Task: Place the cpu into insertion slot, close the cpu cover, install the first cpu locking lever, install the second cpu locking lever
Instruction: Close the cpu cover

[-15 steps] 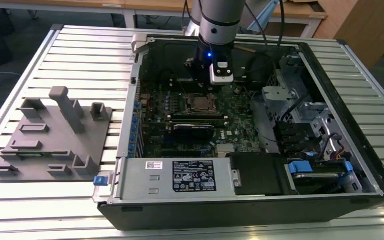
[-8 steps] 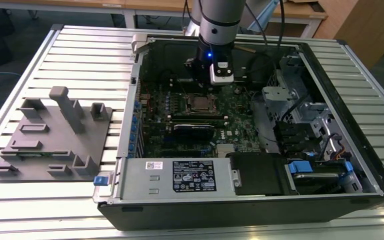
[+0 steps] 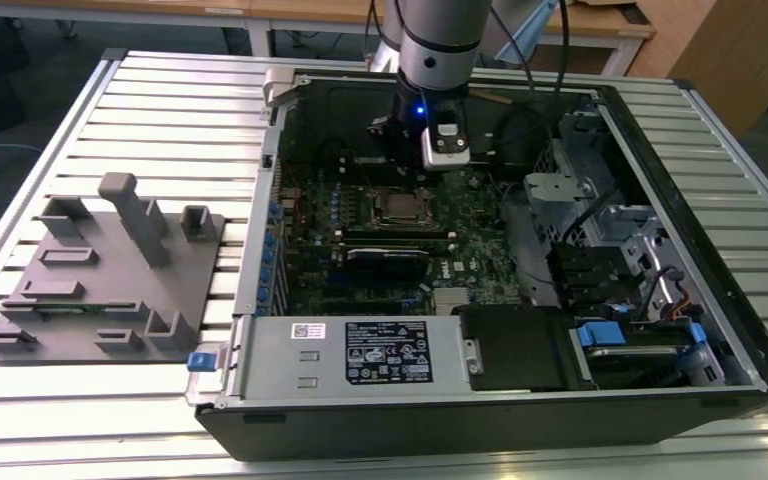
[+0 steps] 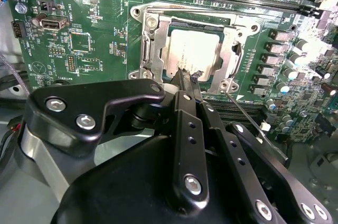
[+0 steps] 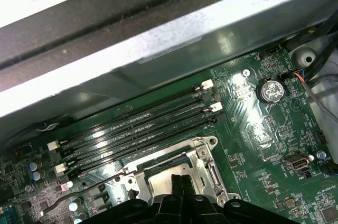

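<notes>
Cpu [image 4: 196, 49], one edge behind closed jaws

You see a large printed label [image 3: 387, 352] and a small white sticker [image 3: 308, 330] on the grey power supply [image 3: 271, 368]. Their print is too small to read. In the second wrist view, white lettering dots the green motherboard [image 4: 79, 57], and none of it is legible.
</notes>
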`<action>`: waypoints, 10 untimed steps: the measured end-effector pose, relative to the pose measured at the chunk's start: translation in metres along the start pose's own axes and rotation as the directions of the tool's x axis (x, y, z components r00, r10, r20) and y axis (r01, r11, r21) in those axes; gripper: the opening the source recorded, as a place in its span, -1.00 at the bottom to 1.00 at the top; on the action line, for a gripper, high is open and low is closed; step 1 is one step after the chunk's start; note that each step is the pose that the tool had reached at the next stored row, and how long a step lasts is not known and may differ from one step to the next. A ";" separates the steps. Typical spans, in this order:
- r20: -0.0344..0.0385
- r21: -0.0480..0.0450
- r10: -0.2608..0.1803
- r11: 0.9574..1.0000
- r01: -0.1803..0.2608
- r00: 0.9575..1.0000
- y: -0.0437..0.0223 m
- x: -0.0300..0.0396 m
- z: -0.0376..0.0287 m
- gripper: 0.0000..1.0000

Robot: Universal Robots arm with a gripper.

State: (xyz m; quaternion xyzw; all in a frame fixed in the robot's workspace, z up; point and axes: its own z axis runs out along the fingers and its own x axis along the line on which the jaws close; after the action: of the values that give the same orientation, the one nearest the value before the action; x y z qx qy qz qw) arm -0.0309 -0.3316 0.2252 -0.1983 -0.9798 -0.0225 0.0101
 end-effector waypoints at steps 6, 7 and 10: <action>0.000 0.000 0.000 1.000 0.000 1.000 0.0000 0.0000 0.0000 -0.80; 0.000 0.000 0.000 1.000 0.000 1.000 0.0000 0.0000 0.0000 -0.80; 0.000 0.000 -0.001 1.000 0.001 1.000 0.0000 0.0000 0.0000 -0.80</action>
State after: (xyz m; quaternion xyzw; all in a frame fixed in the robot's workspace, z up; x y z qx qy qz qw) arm -0.0309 -0.3316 0.2252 -0.1980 -0.9799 -0.0225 0.0100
